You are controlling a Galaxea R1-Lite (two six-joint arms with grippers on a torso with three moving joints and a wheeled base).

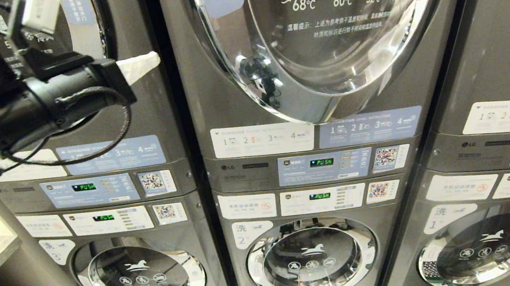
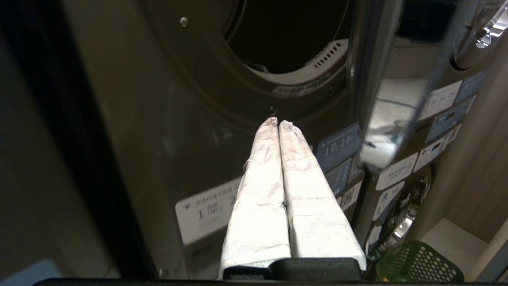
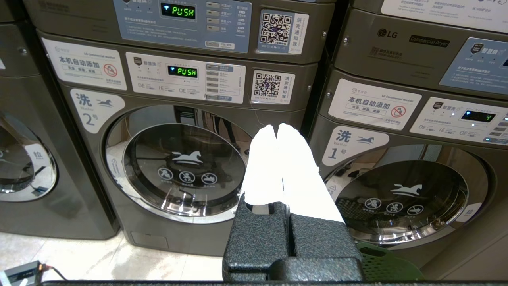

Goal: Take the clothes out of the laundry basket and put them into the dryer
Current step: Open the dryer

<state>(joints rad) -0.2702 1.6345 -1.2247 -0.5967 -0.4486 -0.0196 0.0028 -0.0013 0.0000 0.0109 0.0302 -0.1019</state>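
The left hand (image 2: 278,124) is raised before the open dryer (image 2: 285,43), its fingers pressed together on nothing. The right hand (image 3: 277,128) is parked low, fingers together. The green laundry basket (image 2: 420,264) is seen on the floor below.

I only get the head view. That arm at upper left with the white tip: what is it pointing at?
Observer: The left gripper, fingers together and empty, points at a dryer's open drum.
Operator: Where's the laundry basket?
Observer: A green basket sits low beside the washers.
Operator: And the other arm?
Observer: The right gripper, shut and empty, hangs low before washer 2.
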